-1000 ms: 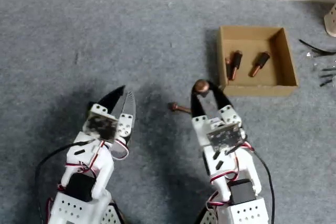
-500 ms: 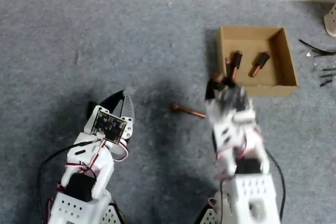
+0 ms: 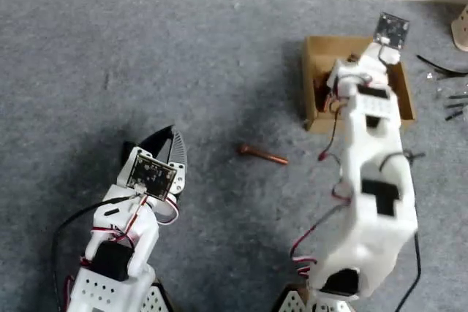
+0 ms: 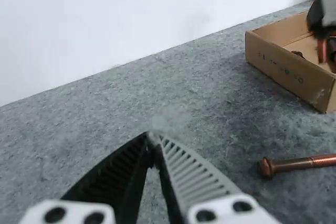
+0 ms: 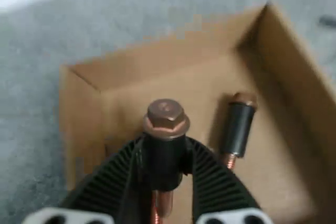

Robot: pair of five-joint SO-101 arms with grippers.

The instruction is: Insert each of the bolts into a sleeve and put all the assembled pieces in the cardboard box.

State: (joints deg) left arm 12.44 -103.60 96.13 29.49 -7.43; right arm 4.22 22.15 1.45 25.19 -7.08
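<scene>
The right hand [image 5: 164, 156] pinches a sleeved bolt [image 5: 166, 121] upright over the cardboard box [image 5: 152, 64], where a high release could bounce it off the piece [image 5: 236, 127] inside and out again; the left hand [image 4: 153, 148] is pressed together.

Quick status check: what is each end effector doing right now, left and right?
Left end effector: closed, holding nothing.
Right end effector: closed on a sleeved bolt, over the cardboard box.

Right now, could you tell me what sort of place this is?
Likely a robotics test bench: grey felt mat, left gripper shut, right gripper holding a sleeved bolt over the cardboard box.
</scene>
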